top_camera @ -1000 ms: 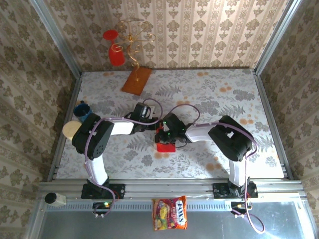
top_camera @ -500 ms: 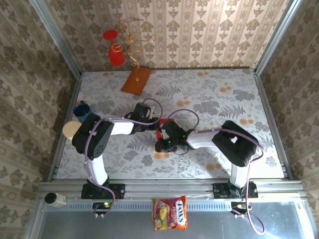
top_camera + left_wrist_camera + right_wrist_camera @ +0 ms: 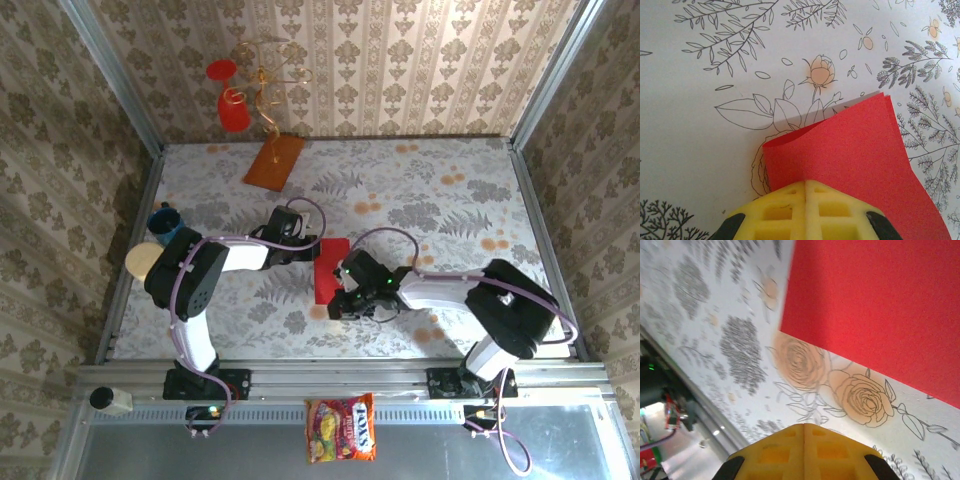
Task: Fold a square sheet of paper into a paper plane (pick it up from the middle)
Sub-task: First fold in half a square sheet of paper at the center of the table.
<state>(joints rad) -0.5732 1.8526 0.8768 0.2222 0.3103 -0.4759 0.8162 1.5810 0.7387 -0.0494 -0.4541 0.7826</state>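
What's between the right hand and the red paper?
Nothing but bare flowered tablecloth, in the right wrist view; the right hand is off the red paper.

Your top camera sits high above and behind the arm bases (image 3: pixel 195 378). It looks down over the whole counter (image 3: pixel 450 190) from far off, with the bases along its bottom edge. Your left wrist camera rides just behind the left pincer (image 3: pixel 805 185), very near the surface. It looks steeply down past the fingers at the red paper (image 3: pixel 855 155). Your right wrist camera sits behind the right pincer (image 3: pixel 804 426), equally close but rolled, so the counter's near metal rail (image 3: pixel 695 430) slants across its lower left corner. All three views share the red paper and the flowered patch of counter around it.
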